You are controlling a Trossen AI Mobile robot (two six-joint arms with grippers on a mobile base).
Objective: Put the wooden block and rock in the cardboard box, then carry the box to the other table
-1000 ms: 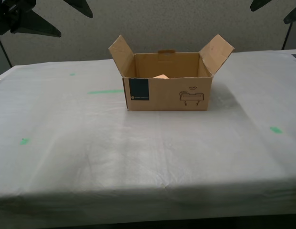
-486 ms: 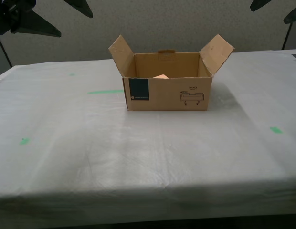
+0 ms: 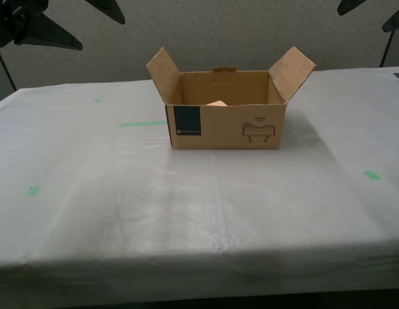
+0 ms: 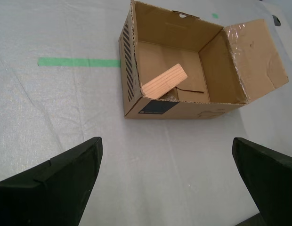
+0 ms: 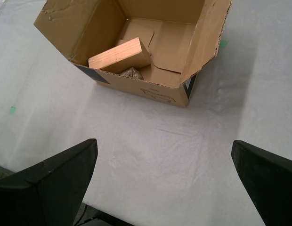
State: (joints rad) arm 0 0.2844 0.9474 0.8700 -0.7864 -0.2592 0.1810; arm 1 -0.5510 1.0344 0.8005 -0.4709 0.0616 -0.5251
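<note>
in both wrist views my first end effector (image 5: 165, 188) and my second end effector (image 4: 165, 186) hang spread wide over bare white cloth, nothing between their dark fingers, well short of the box. the tabletop (image 3: 186, 212) is draped in wrinkled white cloth with small green tape marks, a longer green strip (image 3: 142, 123) lying toward the exterior view's left of the box. the box (image 3: 225, 125) stands upright past the middle of the tabletop, its 2 side flaps open and angled outward, the dark blue label and line drawing on its near wall. inside, the block (image 5: 119, 55) leans tilted against the wall by the label, 1 end raised. the rock (image 5: 132, 73) sits on the box floor just under and beside the block.
</note>
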